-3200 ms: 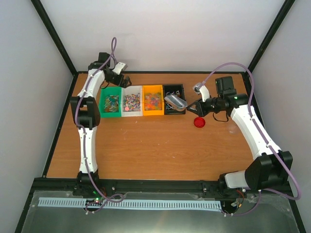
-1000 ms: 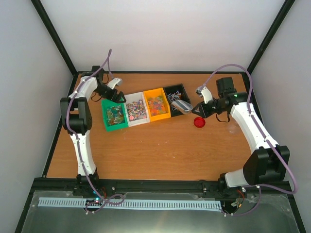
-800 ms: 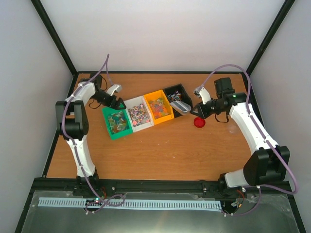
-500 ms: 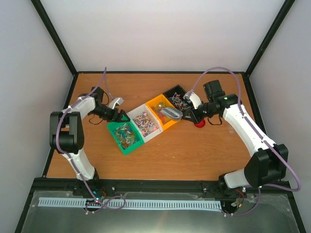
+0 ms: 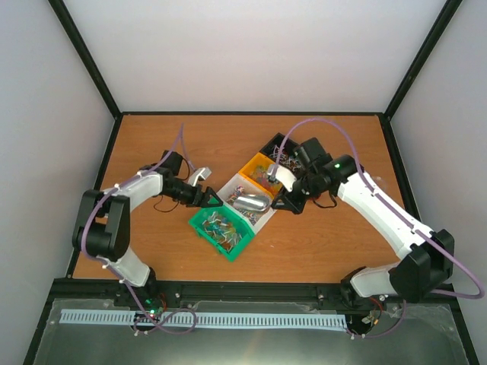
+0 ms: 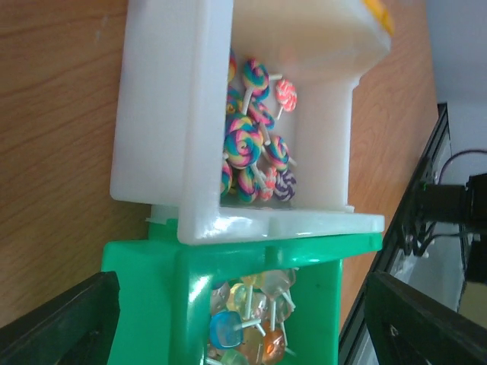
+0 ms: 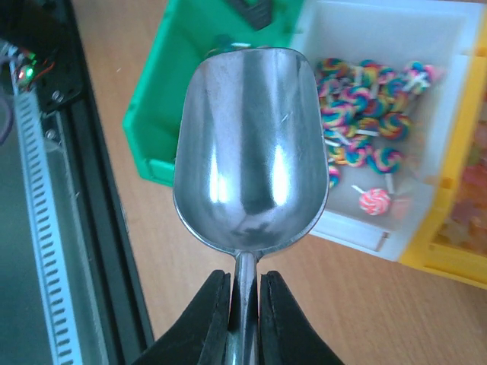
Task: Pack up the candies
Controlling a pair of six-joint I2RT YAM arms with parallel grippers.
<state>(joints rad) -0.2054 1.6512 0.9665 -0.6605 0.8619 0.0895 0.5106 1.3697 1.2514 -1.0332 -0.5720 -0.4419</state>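
Note:
The candies are small lollipops lying in a diagonal row of bins. Swirled ones (image 6: pixel 251 152) (image 7: pixel 365 137) fill the white bin (image 5: pixel 242 188); translucent ones (image 6: pixel 251 319) fill the green bin (image 5: pixel 223 230). My left gripper (image 5: pixel 209 198) (image 6: pixel 240 304) stands wide across the green bin's end wall, with a finger (image 6: pixel 68 319) clear of each side. The right gripper (image 5: pixel 285 204) (image 7: pixel 245 285) is shut on the handle of a silver scoop (image 5: pixel 249 202) (image 7: pixel 251 144). Its bowl is empty and hangs over the white and green bins.
Further back in the same row stand an orange bin (image 5: pixel 259 169) (image 7: pixel 456 220) and a black bin (image 5: pixel 280 147), both holding sweets. The black front rail (image 5: pixel 228 289) (image 7: pixel 46 190) runs close in front of the green bin's near corner.
The row of bins has swung round and come toward the near edge with my left gripper. The right arm has carried the scoop left, from by the black bin to over the white one.

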